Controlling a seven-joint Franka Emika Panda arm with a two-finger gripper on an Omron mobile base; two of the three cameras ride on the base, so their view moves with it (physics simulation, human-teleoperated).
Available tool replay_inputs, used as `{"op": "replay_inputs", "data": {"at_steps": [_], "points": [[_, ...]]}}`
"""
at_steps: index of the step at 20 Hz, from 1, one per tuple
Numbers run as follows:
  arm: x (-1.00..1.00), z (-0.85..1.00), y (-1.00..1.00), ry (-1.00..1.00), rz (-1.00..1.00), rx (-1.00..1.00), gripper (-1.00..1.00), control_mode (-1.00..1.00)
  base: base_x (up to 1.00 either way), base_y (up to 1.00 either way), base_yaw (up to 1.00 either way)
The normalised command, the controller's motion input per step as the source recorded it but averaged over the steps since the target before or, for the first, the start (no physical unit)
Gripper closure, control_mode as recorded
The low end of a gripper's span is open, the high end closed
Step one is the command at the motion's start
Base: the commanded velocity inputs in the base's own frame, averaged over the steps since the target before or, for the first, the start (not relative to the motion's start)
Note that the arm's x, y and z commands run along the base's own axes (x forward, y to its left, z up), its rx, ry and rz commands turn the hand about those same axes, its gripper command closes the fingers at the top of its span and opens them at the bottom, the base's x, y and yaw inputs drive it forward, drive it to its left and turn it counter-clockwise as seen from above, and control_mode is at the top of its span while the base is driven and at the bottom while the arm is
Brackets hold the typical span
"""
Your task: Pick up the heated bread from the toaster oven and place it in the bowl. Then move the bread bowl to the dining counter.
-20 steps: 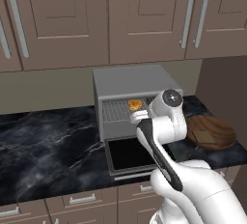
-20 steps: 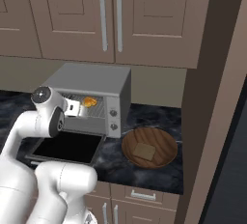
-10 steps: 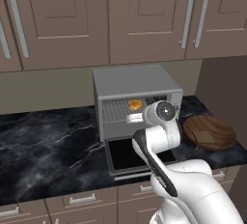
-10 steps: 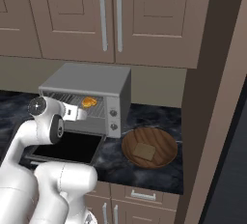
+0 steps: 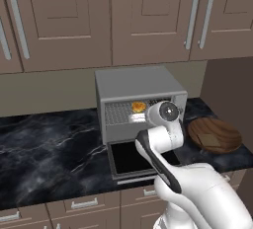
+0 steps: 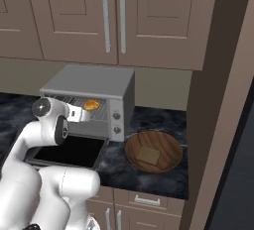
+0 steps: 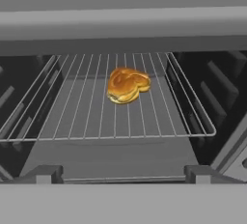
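Still, bread (image 7: 127,85) on oven rack (image 7: 87,117)

Flat even rendered light, soft, low-resolution

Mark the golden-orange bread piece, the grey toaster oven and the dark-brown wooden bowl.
golden-orange bread piece (image 7: 127,85), hand view, middle of its lumpy top.
grey metal toaster oven (image 6: 94,81), right base view, flat top panel.
dark-brown wooden bowl (image 6: 166,147), right base view, bare inner wall beside the tan patch.

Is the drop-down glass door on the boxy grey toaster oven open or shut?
Open. The door lies folded down flat before the toaster oven, baring the wire rack and golden bread.
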Motion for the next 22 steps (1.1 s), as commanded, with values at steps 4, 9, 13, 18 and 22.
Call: {"op": "replay_inputs", "data": {"at_steps": [4, 9, 13, 18, 22], "points": [[0.21, -0.31, 0.0, 0.0, 0.0, 0.0, -1.0, -1.0, 0.0, 0.0, 0.0], [0.26, -0.24, 0.0, 0.0, 0.0, 0.0, -1.0, -1.0, 0.0, 0.0, 0.0], [0.32, -0.25, 0.0, 0.0, 0.0, 0.0, -1.0, -1.0, 0.0, 0.0, 0.0], [0.33, -0.3, 0.0, 0.0, 0.0, 0.0, -1.0, -1.0, 0.0, 0.0, 0.0], [0.4, -0.21, 0.0, 0.0, 0.0, 0.0, -1.0, -1.0, 0.0, 0.0, 0.0]]}}
